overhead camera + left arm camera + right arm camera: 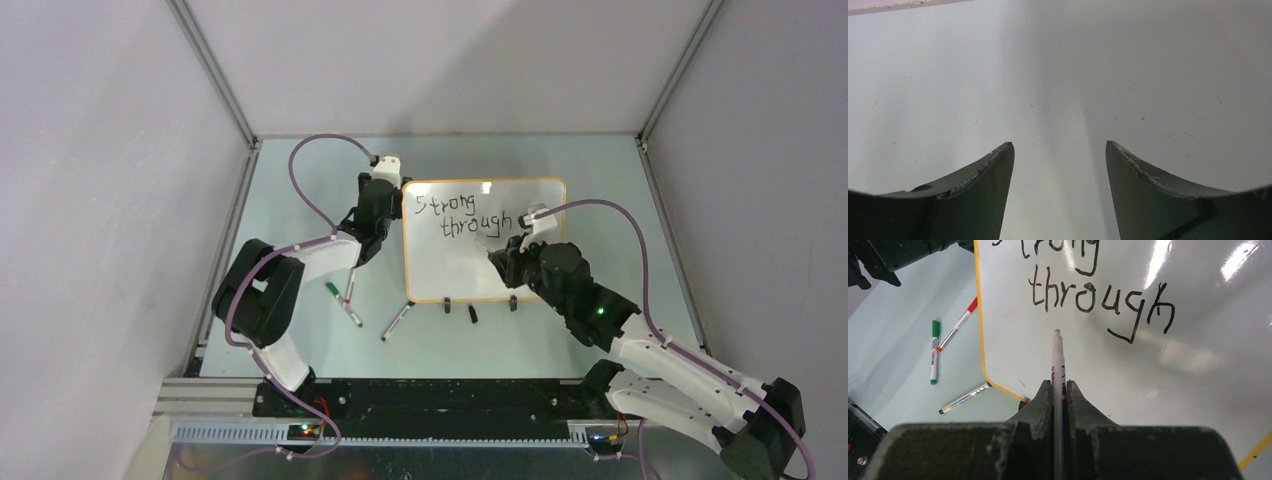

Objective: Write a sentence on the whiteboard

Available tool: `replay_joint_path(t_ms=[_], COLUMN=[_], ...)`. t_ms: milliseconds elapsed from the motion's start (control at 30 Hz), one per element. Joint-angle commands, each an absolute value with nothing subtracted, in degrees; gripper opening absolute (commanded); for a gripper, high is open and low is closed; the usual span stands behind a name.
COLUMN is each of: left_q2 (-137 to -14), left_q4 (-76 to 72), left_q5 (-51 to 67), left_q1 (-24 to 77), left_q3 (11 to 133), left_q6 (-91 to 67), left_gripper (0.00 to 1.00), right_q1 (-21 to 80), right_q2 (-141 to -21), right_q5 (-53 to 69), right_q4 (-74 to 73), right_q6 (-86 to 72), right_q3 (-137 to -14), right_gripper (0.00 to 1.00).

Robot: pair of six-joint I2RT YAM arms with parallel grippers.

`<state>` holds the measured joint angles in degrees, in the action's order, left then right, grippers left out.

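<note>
Left gripper (1058, 145): at ten o'clock of the whiteboard (450, 275), fingers spread, nothing between them.
Three loose markers (350, 305): on the table, at the board's seven o'clock.
The whiteboard stands propped up, mid-table.
Sentence (465, 215): "Strong through", two lines, upper half.
Right gripper (1058, 386): over the board, clamped on a white marker (1057, 352), tip just below "through".

1. The bench (520, 340) is a pale green, flat surface.
2. The whiteboard (450, 270) stands on it near the middle, with two black clip feet (447, 304) on its near edge.
3. Left of the board lie a green pen (331, 289) and, just beside it, a red pen (352, 308).
4. A third pen (397, 322) lies at the board's near left corner.
5. A small black cap (473, 313) sits between the feet.
</note>
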<state>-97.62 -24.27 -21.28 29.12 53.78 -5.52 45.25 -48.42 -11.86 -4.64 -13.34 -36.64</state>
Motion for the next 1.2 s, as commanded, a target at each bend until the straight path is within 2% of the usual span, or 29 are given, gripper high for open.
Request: replay_joint_path(t_ms=[0,200,367,667,1167], left_q2=[-97.36,-97.22,-97.25,-96.78,-97.65], left_q4=[-26.08,-26.24,-26.28,-27.21,-24.9], left_q5=[-21.51,-21.49,-21.47,-21.15,-19.6], left_q1=[29.71,29.77,29.66,29.14,28.27], left_q3=[55.2,54.98,54.94,54.09,55.77], left_q6=[-5.36,-5.36,-5.45,-6.18,-7.11], left_gripper=[0.73,0.73,0.74,0.76,0.76], right_q1=[46.5,47.91,52.07,58.01,60.18], right_q2=[-47.75,-49.96,-51.24,-56.03,-62.1], right_q5=[-13.6,-12.14,-15.62,-24.22,-26.21], right_q4=[-4.14,-12.39,-15.85,-13.82,-11.18], right_q6=[-15.66,-20.03,-23.2,-28.76,-26.3], right_q3=[-37.48,-41.85,-44.53,-45.92,-49.7], right_gripper=[0.0,0.0,0.0,0.0,0.0])
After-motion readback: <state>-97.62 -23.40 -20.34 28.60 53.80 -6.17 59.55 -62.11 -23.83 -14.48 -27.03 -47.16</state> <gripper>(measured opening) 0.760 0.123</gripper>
